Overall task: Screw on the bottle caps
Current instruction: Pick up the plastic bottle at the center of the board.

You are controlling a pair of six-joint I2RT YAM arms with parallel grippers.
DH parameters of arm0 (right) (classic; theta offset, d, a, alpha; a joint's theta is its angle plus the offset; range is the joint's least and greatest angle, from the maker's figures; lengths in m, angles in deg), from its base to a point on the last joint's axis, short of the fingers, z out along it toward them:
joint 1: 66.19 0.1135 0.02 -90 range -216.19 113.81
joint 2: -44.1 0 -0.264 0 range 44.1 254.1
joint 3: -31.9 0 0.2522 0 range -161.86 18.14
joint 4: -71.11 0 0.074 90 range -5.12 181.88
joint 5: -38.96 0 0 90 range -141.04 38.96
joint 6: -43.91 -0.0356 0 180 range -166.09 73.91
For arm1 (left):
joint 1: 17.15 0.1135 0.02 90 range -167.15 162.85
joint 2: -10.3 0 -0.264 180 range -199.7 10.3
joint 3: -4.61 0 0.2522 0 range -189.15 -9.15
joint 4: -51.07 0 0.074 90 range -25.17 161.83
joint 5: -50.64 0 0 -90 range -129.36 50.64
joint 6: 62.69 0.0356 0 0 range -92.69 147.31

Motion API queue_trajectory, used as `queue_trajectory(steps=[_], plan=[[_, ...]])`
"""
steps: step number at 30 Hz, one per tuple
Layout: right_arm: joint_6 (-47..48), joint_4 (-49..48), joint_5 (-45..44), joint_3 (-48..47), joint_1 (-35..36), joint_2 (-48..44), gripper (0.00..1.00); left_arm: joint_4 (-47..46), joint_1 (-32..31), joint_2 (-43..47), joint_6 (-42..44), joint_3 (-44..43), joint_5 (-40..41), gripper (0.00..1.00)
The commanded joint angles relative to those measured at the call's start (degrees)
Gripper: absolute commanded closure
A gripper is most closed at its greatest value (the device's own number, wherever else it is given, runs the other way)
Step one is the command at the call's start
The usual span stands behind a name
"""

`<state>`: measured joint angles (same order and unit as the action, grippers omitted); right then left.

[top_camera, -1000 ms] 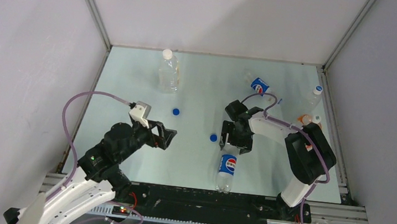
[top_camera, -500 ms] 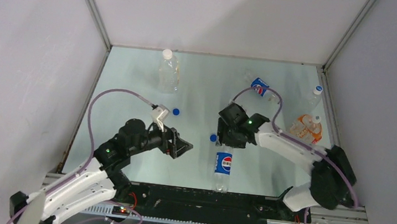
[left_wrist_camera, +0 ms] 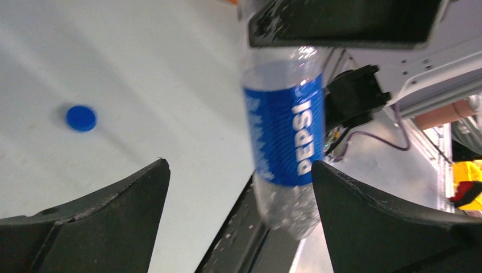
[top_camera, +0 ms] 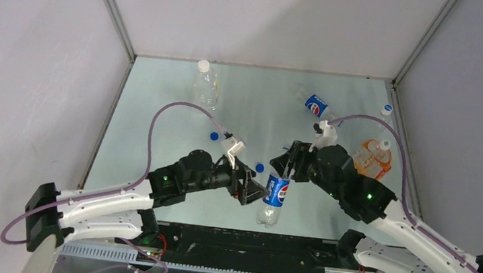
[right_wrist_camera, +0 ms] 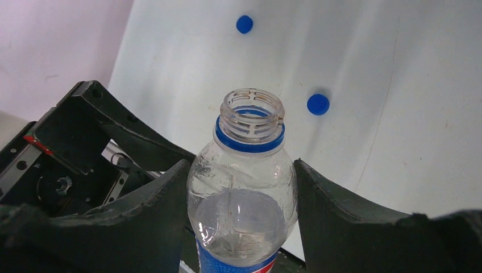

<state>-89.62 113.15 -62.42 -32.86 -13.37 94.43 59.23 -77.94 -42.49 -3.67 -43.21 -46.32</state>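
The right gripper clamps the shoulder of an uncapped Pepsi bottle at near centre. The left gripper, jaws spread wide, faces it from the left. One blue bottle cap lies just left of the bottle's neck, and a second blue cap lies farther left.

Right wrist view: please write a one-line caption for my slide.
The right gripper holds an open bottle; two blue caps lie on the table behind.

Pale green counter. Blue cap lies toward 9 o'clock of centre, second blue cap just toward 5. Upright clear bottle at 11 o'clock; Pepsi bottle lying at 1; orange-label bottle standing at 3.
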Motion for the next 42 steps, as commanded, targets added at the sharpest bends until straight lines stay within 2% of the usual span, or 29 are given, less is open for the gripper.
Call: queue_trajectory(steps=[1, 6, 14, 16, 23, 25, 29, 33, 37, 42], plan=[[3.2, -7.7, -0.8, 3.5, 0.4, -5.4, 0.65, -11.0, -4.2, -4.1, -3.0, -4.5, 2.8, 0.00], [3.9, -10.2, 1.0, 6.2, 0.4, -9.9, 0.65, -15.2, -5.7, -9.4, -6.3, -6.2, 6.5, 0.03], [0.9, -14.9, 1.3, 9.7, 0.6, -14.2, 0.65, -14.5, -6.4, -15.6, -4.2, -10.3, 11.3, 0.08], [-0.3, -16.4, 0.9, 10.5, 0.8, -14.0, 0.65, -15.4, -6.4, -15.7, -2.8, -10.1, 12.4, 0.13], [-2.8, -20.6, -0.6, 11.1, 2.7, -11.1, 0.63, -16.0, -4.9, -14.5, 2.9, -9.5, 11.4, 0.38], [-2.9, -21.6, 0.5, 11.1, 2.9, -10.1, 0.59, -14.9, -3.9, -13.5, 4.1, -8.8, 10.7, 0.43], [-2.2, -22.9, 2.7, 11.1, 3.0, -8.7, 0.34, -12.2, -1.6, -10.5, 7.6, -6.4, 9.8, 0.50], [-1.4, -22.0, 3.2, 10.3, 3.0, -8.0, 0.17, -9.2, 0.2, -6.3, 10.9, -3.7, 8.9, 0.56], [2.7, -16.8, 3.5, 6.7, 2.9, -6.9, 0.10, -3.6, 2.0, -0.2, 15.1, -0.8, 11.5, 0.56], [11.0, -5.5, 4.1, 0.8, 0.8, -3.9, 0.09, 4.4, 2.9, 8.8, 20.1, 2.7, 17.0, 0.59]])
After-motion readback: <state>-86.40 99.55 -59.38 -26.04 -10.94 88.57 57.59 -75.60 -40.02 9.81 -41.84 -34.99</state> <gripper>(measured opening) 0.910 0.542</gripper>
